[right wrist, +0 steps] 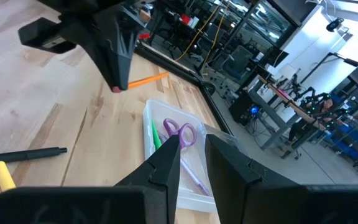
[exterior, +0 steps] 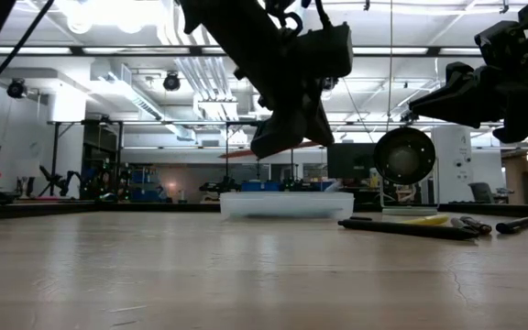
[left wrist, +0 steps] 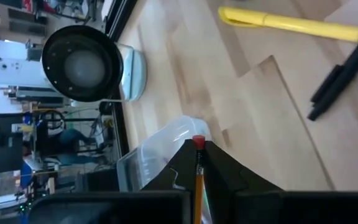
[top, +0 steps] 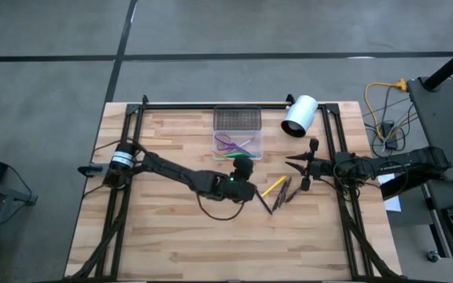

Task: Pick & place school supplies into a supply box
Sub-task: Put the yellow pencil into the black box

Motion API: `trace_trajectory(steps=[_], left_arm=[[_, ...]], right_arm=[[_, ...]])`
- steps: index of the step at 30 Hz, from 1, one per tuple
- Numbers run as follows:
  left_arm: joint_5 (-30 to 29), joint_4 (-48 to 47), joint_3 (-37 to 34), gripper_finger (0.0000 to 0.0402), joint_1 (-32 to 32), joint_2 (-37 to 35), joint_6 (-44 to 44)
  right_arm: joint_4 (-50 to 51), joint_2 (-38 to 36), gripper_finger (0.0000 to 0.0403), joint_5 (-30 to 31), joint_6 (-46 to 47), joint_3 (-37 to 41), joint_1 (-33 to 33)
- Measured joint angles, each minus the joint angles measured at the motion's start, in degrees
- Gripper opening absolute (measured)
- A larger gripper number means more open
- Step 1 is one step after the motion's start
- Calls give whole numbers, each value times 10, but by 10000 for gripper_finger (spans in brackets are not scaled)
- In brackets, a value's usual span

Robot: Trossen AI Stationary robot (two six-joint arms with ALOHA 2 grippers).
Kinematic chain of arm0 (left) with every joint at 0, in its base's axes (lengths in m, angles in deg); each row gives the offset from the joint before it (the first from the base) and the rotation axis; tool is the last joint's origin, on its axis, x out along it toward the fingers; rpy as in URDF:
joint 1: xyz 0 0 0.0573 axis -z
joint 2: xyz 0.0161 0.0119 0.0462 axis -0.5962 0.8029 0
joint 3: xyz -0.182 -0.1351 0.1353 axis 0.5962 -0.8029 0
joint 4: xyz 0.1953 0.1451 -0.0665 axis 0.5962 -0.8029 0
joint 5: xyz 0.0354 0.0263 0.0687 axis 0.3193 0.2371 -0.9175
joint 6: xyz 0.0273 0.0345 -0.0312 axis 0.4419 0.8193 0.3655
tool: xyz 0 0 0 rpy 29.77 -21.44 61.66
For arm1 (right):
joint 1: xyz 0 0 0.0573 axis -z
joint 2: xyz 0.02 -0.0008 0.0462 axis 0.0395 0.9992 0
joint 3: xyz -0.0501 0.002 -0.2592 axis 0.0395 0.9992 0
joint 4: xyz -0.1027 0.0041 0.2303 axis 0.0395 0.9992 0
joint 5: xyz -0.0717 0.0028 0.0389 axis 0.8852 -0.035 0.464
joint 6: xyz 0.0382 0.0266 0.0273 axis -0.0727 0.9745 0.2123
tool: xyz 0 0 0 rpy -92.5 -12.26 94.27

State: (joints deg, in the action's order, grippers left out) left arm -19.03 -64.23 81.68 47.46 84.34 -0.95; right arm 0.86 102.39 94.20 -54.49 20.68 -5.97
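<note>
My left gripper [top: 242, 174] hangs over the table just near of the clear supply box [top: 238, 140] and is shut on an orange pencil [right wrist: 149, 79]. The box rests flat, its mesh part [top: 237, 119] at the far end; purple-handled scissors [right wrist: 179, 132] and a green pen [right wrist: 156, 134] lie inside. A yellow pencil [top: 273, 187] and dark pens [top: 282, 192] lie on the wood right of the left gripper. My right gripper [top: 299, 174] is open above the table, right of those pens, touching nothing. My left gripper pinches the orange pencil between its two fingers close to the eraser end [left wrist: 198, 142], coming in at a slant. The eraser shows right at the fingertips [right wrist: 115, 89], and the shaft [exterior: 236, 154] sticks out sideways, almost level. The pencil is lifted clear of the table.
A white cylinder [top: 300, 115] with a dark opening lies on its side at the far edge, right of the box. A black frame rail [top: 211, 104] runs along the far edge and down both sides. Bare wood [top: 211, 244] fills the near half of the table.
</note>
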Motion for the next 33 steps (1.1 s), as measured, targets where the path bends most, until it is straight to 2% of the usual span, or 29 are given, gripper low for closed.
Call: trace_trajectory(steps=[14,20,33], left_arm=[[5,59,-2,0,-48,0,57],[71,80,-4,0,-75,0,62],[58,94,-24,0,-86,1,62]], right_arm=[[0,0,68,0,0,0,0],[0,0,68,0,0,0,0],[0,0,68,0,0,0,0]])
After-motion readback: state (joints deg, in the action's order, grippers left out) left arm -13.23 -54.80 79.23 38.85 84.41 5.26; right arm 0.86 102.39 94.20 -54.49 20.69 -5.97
